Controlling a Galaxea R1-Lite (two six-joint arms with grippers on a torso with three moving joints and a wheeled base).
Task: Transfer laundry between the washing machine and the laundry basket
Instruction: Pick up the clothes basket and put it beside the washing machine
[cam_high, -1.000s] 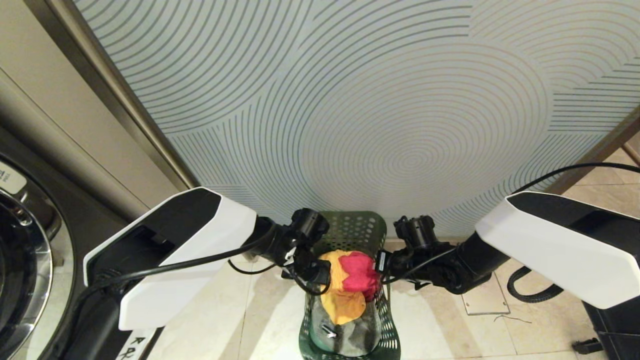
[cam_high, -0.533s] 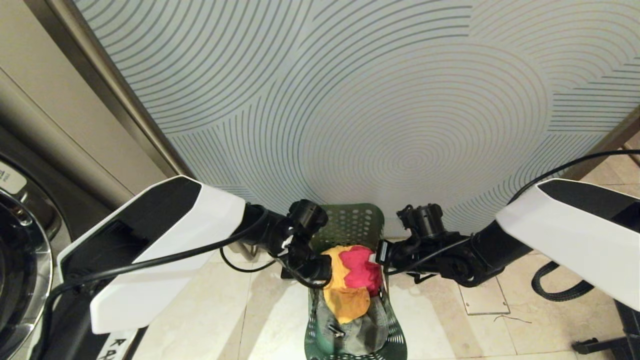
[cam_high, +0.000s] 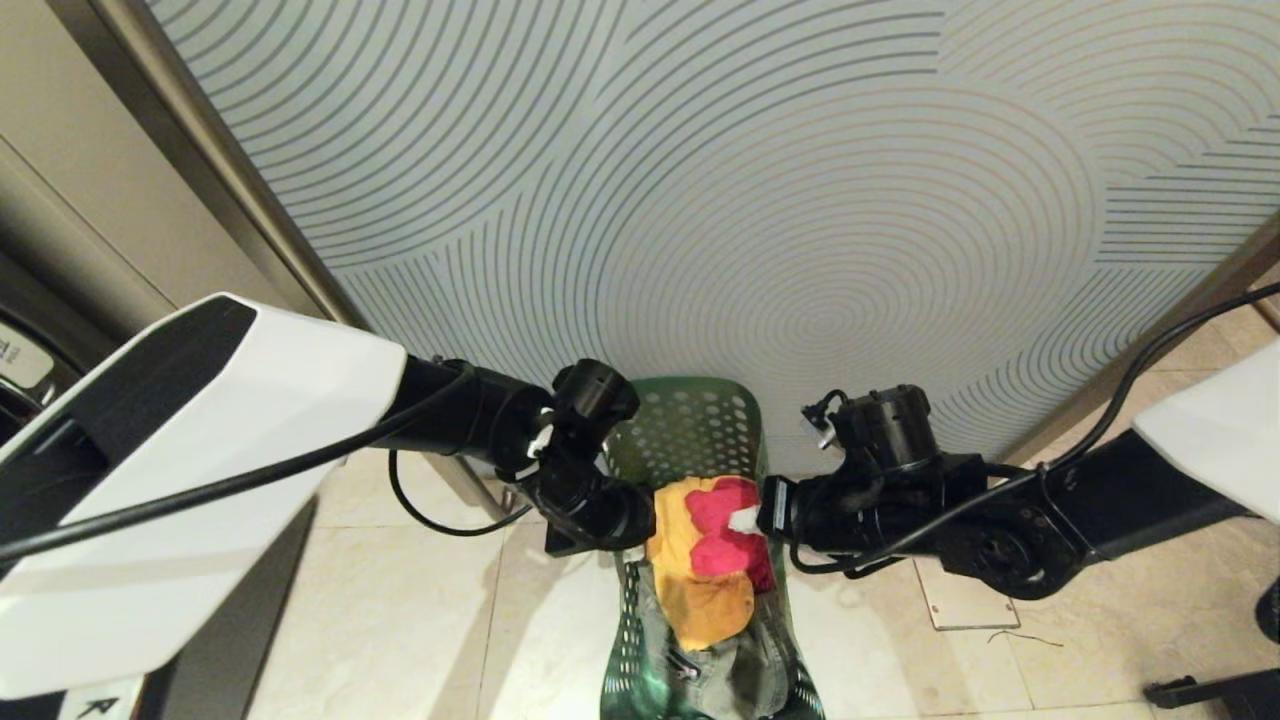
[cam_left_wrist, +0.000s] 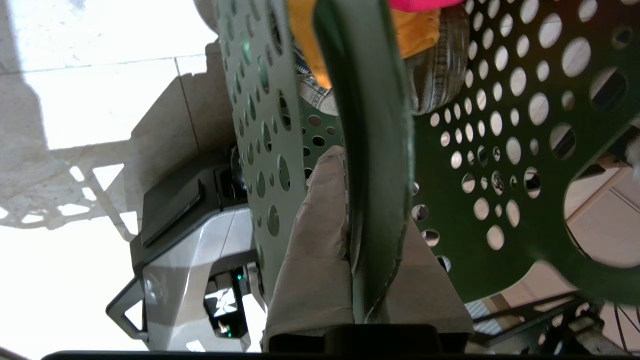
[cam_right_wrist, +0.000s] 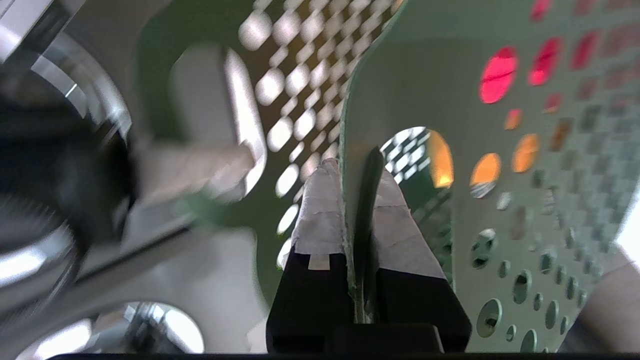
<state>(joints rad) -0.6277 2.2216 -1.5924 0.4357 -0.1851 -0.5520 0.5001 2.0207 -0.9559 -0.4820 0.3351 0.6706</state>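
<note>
Against a pale wall panel of curved grey lines, the robot holds the laundry basket off the tiled floor between 2 arms: the left pincer is clamped on the basket's wall at 9 o'clock and the right pincer is clamped on the opposite wall at 3 o'clock. Both wrist views show taped fingers pressed together on either side of a thin edge of green plastic, with nothing else between them. Inside the basket sits the laundry, a yellow-orange garment under a bright pink-red one, with grey-green pieces nearest the robot at 6 o'clock; the heap lies below the rim. A slice of a dark washing machine with a white label shows at 9 o'clock, well apart from the basket. As a judgement, the carry is the stage in hand and no garment has reached the drum. The risk lies in the grip: each pincer pinches only a thin, flexible lip, so uneven motion of the 2 arms could twist the wall free, tilt the basket, and spill the pink-red piece perched on top. The right wrist view is blurred, but the basket's edge can be seen running deep between the fingers.
</note>
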